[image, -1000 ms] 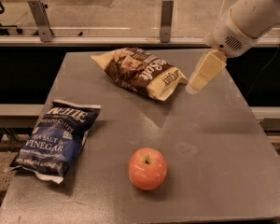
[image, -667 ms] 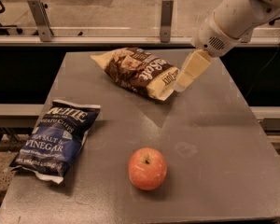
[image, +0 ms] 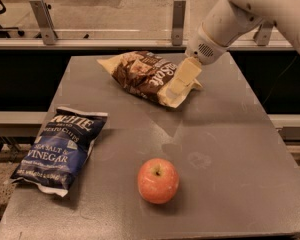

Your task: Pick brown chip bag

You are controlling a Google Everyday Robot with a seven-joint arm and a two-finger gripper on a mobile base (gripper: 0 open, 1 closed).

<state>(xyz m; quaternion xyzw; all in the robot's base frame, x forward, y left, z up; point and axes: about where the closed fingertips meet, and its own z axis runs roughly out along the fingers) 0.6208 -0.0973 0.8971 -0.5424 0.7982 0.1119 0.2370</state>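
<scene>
The grey bench (image: pixel 230 134) fills most of the view, and its top is dull metal with some faint marks. Behind its far edge, at 12 o'clock, a rail with upright metal posts (image: pixel 178 15) runs across.

The white arm (image: pixel 250 9) comes in from the 1 o'clock corner and slopes down toward the far middle of the bench. It grows narrower to a round wrist with a small grille on it.

The blue chip bag (image: pixel 60 149) lies flat at 8 o'clock, near the left edge of the bench. Its lower end reaches that edge, and white letters on it read "Sea Salt & Vinegar".

The brown chip bag (image: pixel 140 74) lies at 12 o'clock on the far part of the bench, well apart from the blue one. It is crinkled and dark brown, with cream-yellow ends and white letters. Its long side runs from 10 o'clock to 4 o'clock.

The apple (image: pixel 158 180), red and orange with the stem side up, stands at 6 o'clock on the near part of the bench. It is apart from both bags.

The hand (image: pixel 182 79), pale cream, points down from the wrist toward 7 o'clock. It overlaps the 4 o'clock end of the brown chip bag. I cannot tell whether the hand is open or closed, but it does not have hold of the bag.
</scene>
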